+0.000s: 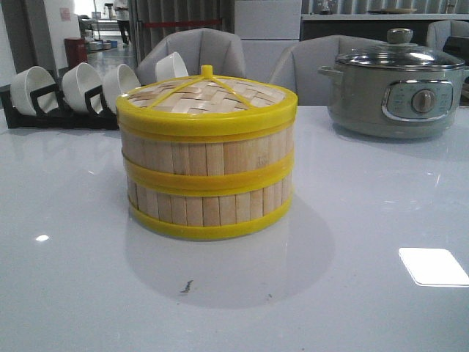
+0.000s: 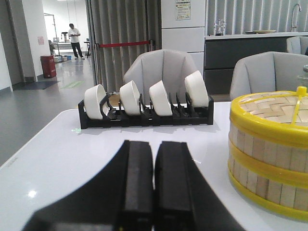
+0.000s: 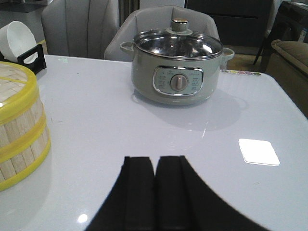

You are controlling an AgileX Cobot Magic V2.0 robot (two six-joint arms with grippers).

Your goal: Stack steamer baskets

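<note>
White table (image 1: 73, 293) is carrying both steamer baskets (image 1: 207, 180) stacked and lidded mid-surface, left gripper (image 2: 154, 178) and right gripper (image 3: 154, 187) sitting clenched empty, so I'd just be keeping clear.

Grey electric pot (image 1: 396, 92), bowl rack (image 2: 144, 113), lid (image 1: 209, 95).

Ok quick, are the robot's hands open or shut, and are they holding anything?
Left gripper: shut, fingers together, holding nothing.
Right gripper: shut, fingers together, holding nothing.
</note>
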